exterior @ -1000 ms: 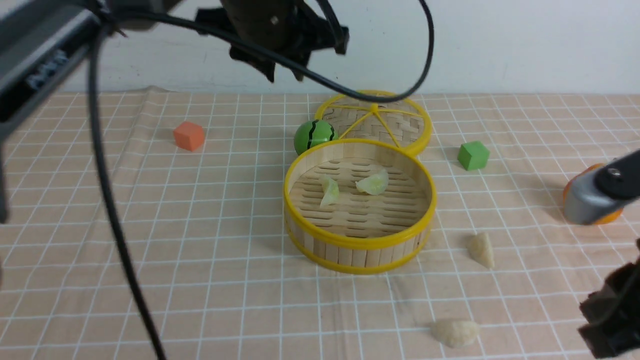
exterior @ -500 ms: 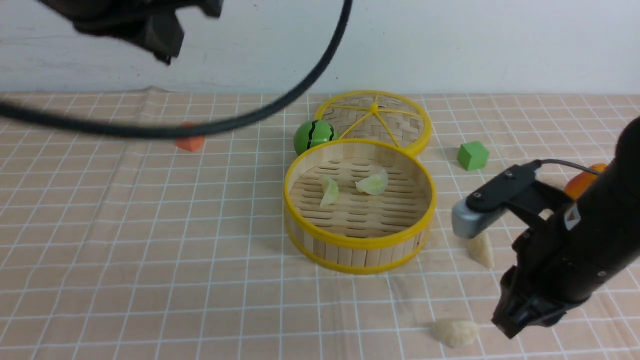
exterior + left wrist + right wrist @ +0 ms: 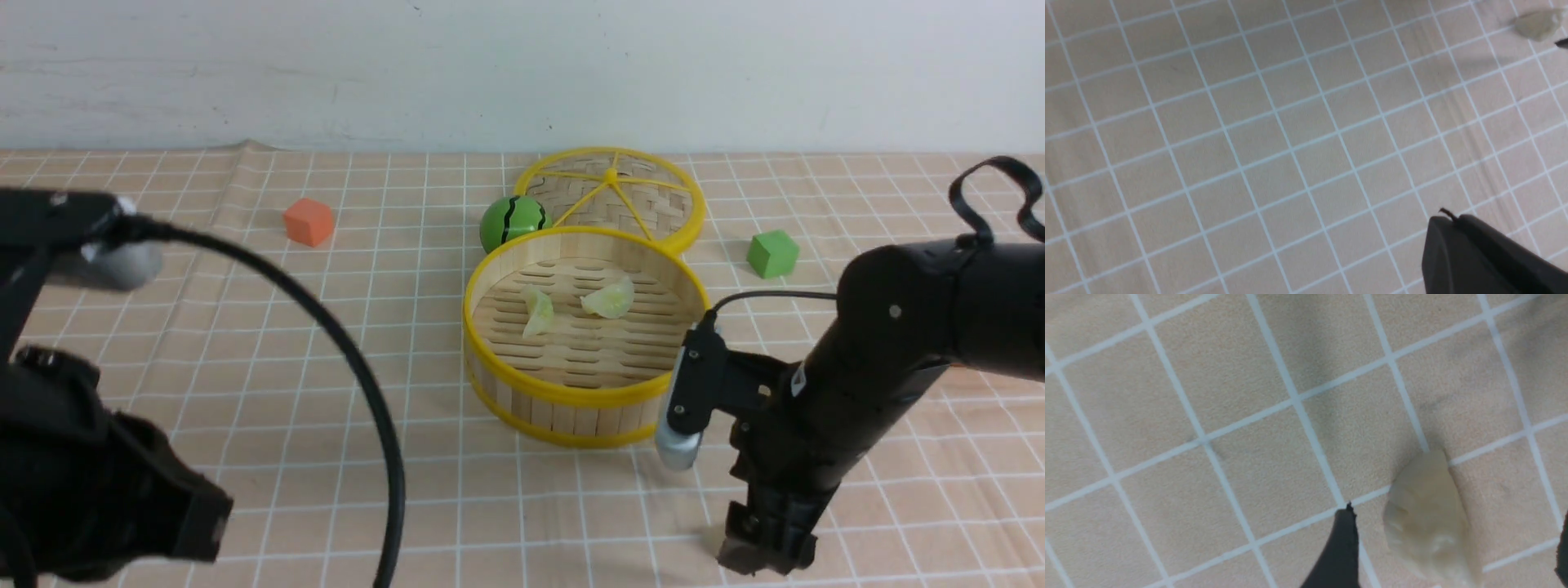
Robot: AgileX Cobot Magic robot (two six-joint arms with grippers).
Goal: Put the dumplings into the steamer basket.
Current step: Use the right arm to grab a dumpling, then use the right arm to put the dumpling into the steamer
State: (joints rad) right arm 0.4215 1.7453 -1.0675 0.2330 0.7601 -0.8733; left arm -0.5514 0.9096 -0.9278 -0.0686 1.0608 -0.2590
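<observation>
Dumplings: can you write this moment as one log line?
basket: two green dumplings inside | right gripper: open, a jaw each side of cream dumpling on cloth | left gripper: shut, empty

— What is the steamer basket (image 3: 571, 412) made of?
— Pale matt wooden slats, with glossy yellow rims.
— And the cloth (image 3: 326, 367)?
— Matt, fine-grained fabric. The cream dumpling (image 3: 1429, 522), at the frame's lower right, looks waxy and wrinkled.

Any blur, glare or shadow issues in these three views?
Front view: even light, no glare; steamer basket sharp, the near left arm a soft dark mass. Left wrist view: grid cloth slightly blurred, the cream dumpling at the frame's edge blurrier. Right wrist view: very close, that dumpling soft, grey shadows on the cloth.
</observation>
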